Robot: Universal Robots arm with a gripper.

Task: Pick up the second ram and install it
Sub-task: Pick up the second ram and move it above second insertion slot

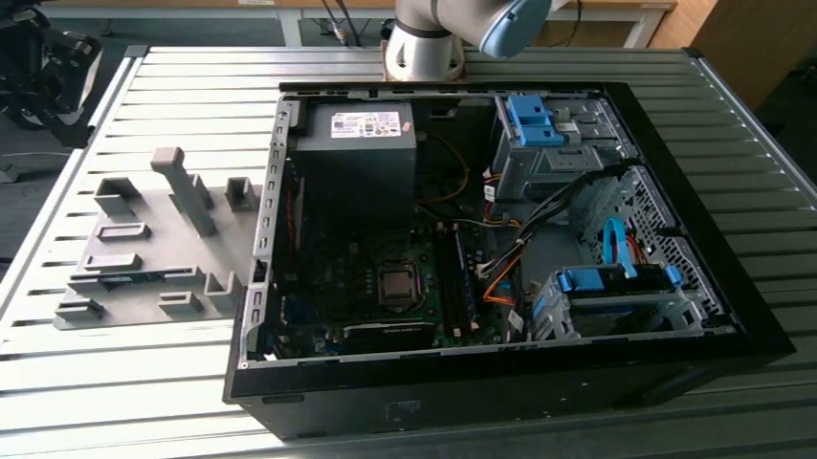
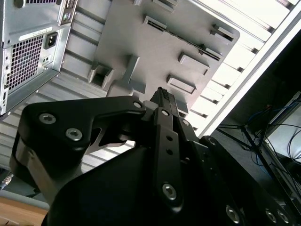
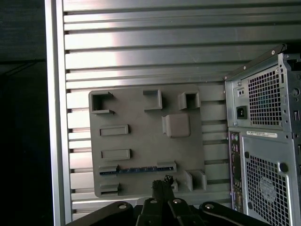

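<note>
The second ram (image 3: 136, 169) is a thin blue-green stick standing on edge between two holders of the grey fixture plate (image 3: 141, 141). In the exterior view the second ram (image 1: 130, 278) is on the plate (image 1: 141, 249) at that view's left, beside the open computer case (image 1: 511, 239). In the second wrist view the ram (image 2: 186, 41) shows as a thin dark line on the plate. My gripper (image 3: 162, 182) hangs well above the plate, near the ram's side of it, with its black fingers (image 2: 162, 101) together and nothing between them.
The case lies open with its motherboard (image 1: 383, 287), power supply (image 1: 358, 143), orange and black cables (image 1: 504, 268) and blue drive cages (image 1: 613, 287). Its rear panel (image 3: 263, 141) stands beside the plate. Several raised grey holders (image 1: 186, 191) stick up from the plate. The slatted metal table (image 1: 128, 382) ends at a rail (image 3: 54, 117).
</note>
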